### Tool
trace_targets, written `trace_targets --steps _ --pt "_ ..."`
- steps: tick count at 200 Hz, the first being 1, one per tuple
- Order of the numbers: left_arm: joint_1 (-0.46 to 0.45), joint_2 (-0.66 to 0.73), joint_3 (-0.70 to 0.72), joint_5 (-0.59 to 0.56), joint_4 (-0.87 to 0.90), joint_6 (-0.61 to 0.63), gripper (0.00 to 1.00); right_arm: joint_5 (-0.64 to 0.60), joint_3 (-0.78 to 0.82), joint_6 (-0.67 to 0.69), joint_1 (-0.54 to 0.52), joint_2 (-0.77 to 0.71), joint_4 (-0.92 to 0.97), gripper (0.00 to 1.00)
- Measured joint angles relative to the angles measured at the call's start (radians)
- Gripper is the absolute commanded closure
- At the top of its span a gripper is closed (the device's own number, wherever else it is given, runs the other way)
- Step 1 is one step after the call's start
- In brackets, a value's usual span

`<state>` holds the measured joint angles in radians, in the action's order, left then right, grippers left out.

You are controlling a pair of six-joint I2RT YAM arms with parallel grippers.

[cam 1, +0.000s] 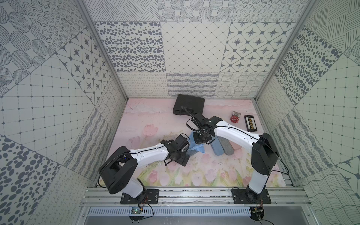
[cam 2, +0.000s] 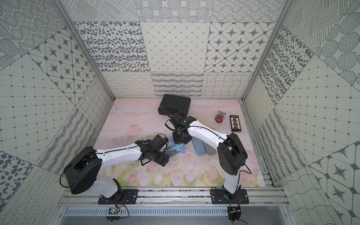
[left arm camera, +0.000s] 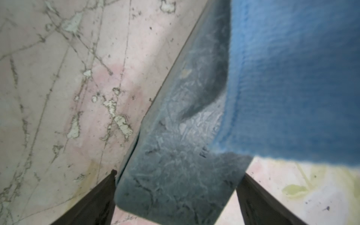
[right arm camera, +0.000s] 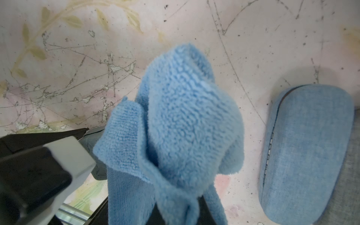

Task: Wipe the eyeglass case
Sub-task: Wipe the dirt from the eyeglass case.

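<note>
**Two arms meeting at a cloth-draped eyeglass case**

Reaching in from the left, the left arm (cam 1: pixel 148 153) is angling toward the middle of the pink floral counter (cam 1: pixel 155 120). Its jaws are standing wide open, straddling one end of the slate-grey eyeglass case (left arm camera: pixel 171 155). In the left wrist view a thin gap is showing between each finger and the case's edges, so nothing is being gripped. The case is lying flat near the middle of the counter. In both top views it is mostly hidden by the left wrist and the cloth, with only a dark strip peeking out. Behind it, a black box (cam 1: pixel 190 104) is sitting against the back wall.

Just to the right, a blue microfibre cloth (right arm camera: pixel 185 120) is hanging in a bunch from the right jaws, which are clamped shut on it. Its lower folds are draping across part of the slate-grey case. The right arm (cam 1: pixel 233 132) is arching in from the right side, its wrist pointing down above the cloth.

Further right, three more cases are lying side by side and touching — a blue denim case (cam 1: pixel 216 149), a grey case (cam 1: pixel 227 148) and a pink case — with the right arm passing over them. Beyond these, toward the back right, a red-handled valve (cam 1: pixel 234 118) and a black card of small brass pieces (cam 1: pixel 250 123) are resting near each other, well apart from the cases.
</note>
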<state>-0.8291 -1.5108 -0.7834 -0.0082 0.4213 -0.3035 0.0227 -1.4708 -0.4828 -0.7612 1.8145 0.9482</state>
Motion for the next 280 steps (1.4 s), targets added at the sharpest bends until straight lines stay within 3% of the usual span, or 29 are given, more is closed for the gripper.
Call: trace_targets --steps 38,83,119,158,183,228,259,280 --pt "0.0 0.022 0.038 0.018 -0.023 -0.005 0.39 0.005 0.02 -0.014 -0.023 -0.002 -0.008 1.0" --pt "-0.008 0.038 0.075 0.032 -0.081 -0.009 0.48 0.087 0.028 -0.058 -0.114 0.04 -0.07 1.0" --pt "-0.009 0.05 0.077 0.05 -0.09 -0.023 0.31 0.157 0.088 -0.067 -0.071 0.086 -0.122 1.0" --pt "-0.01 0.153 0.059 0.038 -0.023 -0.026 0.01 0.148 0.104 -0.031 0.04 -0.043 -0.078 1.0" --pt "0.007 0.203 0.02 0.001 0.013 -0.025 0.01 0.071 0.104 -0.02 0.08 -0.111 -0.029 1.0" --pt "0.08 0.202 -0.039 -0.076 0.032 -0.016 0.01 -0.053 0.145 -0.014 0.115 -0.074 0.018 1.0" --pt "0.098 0.172 -0.06 -0.056 0.027 0.039 0.01 -0.073 0.143 -0.015 0.124 -0.013 0.014 1.0" --pt "0.104 0.132 -0.071 -0.026 0.014 0.08 0.0 -0.018 0.139 -0.014 0.134 0.014 -0.014 1.0"
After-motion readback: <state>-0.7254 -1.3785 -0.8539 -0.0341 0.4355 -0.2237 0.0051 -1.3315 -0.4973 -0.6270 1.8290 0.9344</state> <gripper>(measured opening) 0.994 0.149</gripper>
